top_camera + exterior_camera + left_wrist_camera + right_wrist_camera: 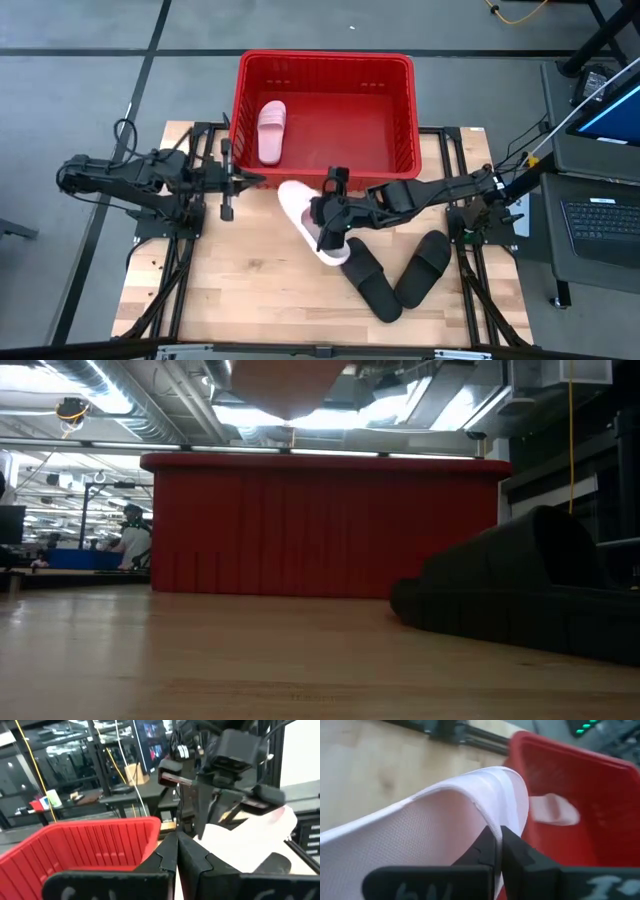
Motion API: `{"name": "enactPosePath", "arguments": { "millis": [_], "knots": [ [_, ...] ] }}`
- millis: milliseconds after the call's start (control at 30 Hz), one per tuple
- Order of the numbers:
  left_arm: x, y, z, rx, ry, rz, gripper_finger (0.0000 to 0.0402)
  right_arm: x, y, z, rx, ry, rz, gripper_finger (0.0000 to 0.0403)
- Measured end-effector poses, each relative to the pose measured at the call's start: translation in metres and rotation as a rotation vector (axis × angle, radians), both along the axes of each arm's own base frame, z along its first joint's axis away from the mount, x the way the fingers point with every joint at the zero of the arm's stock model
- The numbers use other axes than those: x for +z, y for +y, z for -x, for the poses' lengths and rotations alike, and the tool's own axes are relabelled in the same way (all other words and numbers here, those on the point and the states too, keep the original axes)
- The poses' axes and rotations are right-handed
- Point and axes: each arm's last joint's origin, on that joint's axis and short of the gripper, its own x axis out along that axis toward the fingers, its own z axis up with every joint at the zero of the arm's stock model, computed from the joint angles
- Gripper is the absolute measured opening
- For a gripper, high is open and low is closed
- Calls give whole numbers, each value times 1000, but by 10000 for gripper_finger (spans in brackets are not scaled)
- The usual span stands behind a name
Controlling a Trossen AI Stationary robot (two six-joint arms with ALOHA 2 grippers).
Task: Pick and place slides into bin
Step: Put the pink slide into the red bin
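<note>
Bin (400, 75) holds one pink slide (271, 130); right jaws grip another (300, 212).

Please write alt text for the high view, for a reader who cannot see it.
Seen from above, the right gripper is shut on a pink slide beside the red bin, which already holds another pink slide. Two black slides lie on the wooden table; the left gripper waits, shut.
</note>
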Motion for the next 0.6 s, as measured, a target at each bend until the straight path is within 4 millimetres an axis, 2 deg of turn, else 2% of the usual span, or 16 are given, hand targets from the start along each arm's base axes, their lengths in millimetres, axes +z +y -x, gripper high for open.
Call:
{"name": "enactPosePath", "arguments": {
  "millis": [133,233,400,600],
  "knots": [
    [3,2,7,31,-23,3,2,7,-3,0,-36,-22,77,13],
    [3,5,10,139,-20,7,3,9,-10,1,-137,-37,174,13],
    [2,11,13,371,-11,10,1,12,-32,-1,-270,-43,289,13],
    [2,11,12,379,2,-23,1,13,-67,-6,-324,-20,302,12]
  ]
}}
